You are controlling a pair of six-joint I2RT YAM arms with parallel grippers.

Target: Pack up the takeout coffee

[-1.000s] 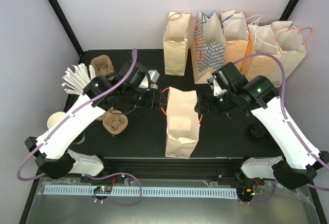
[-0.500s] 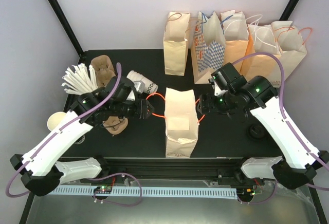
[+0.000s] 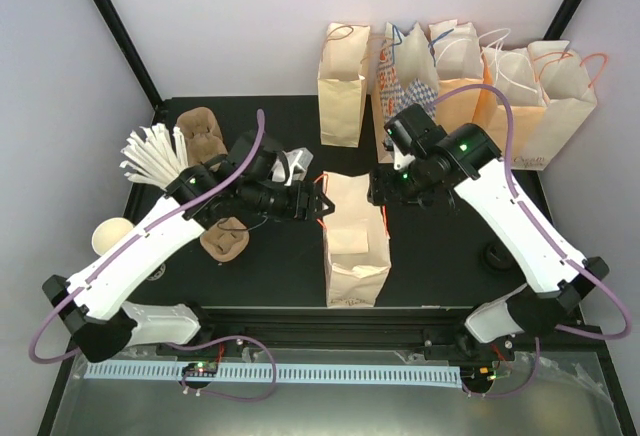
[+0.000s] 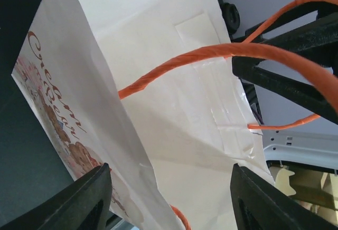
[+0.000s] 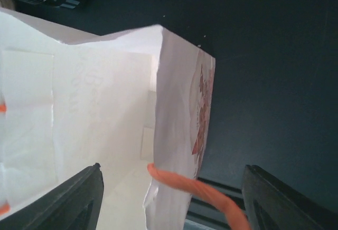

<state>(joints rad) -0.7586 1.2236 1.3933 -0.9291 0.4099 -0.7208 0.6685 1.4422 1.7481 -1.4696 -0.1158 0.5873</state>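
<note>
Coffee cup lies just behind the left gripper, seemingly on its side, long axis aimed roughly at the bag. Both it and the right gripper stand spread, straddling bag walls.

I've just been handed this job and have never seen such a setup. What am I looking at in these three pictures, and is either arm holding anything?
Two white robot arms share a black table. The wide picture looks down from above and behind them; the other two come from a camera on each wrist. Between the arms is a paper bag with orange handles, mouth open. The left tool and right tool sit at its rim, jaws wide, clamped on nothing. A white cup shows behind the left arm; brown cup carriers, white sticks and more bags lie around.
</note>
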